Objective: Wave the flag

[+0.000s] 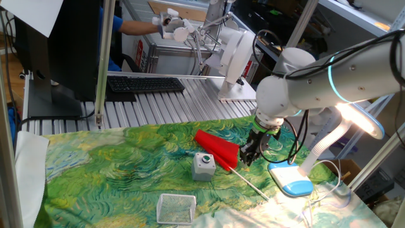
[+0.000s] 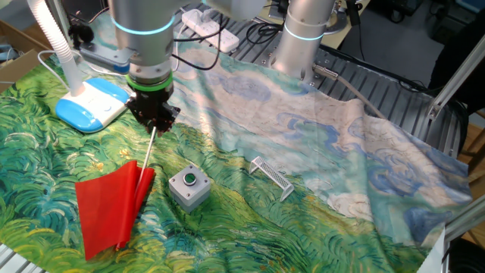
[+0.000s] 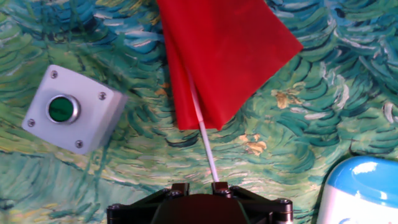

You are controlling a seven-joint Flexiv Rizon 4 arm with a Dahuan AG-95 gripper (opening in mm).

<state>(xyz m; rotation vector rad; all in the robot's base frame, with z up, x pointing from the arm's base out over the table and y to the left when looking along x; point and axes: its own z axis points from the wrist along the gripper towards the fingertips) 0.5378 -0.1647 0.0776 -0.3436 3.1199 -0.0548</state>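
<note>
The flag (image 1: 218, 147) is a bright red pennant on a thin pale stick and lies on the green painted cloth. It also shows in the other fixed view (image 2: 110, 208) and fills the top of the hand view (image 3: 217, 56). My gripper (image 1: 245, 159) is low over the stick's bare part, above the green cloth, and it shows in the other fixed view (image 2: 155, 125) too. In the hand view my gripper (image 3: 199, 186) has its fingers nearly closed, and the stick runs down to the right fingertip (image 3: 219, 185). The stick's far end is hidden under the hand.
A grey box with a green button (image 1: 204, 166) stands right beside the flag (image 2: 189, 186) (image 3: 68, 111). A blue-and-white lamp base (image 1: 291, 179) sits close on the other side (image 2: 91, 102) (image 3: 360, 193). A small wire-mesh basket (image 1: 176, 208) lies near the cloth's front (image 2: 271, 176). A keyboard (image 1: 145, 83) is at the back.
</note>
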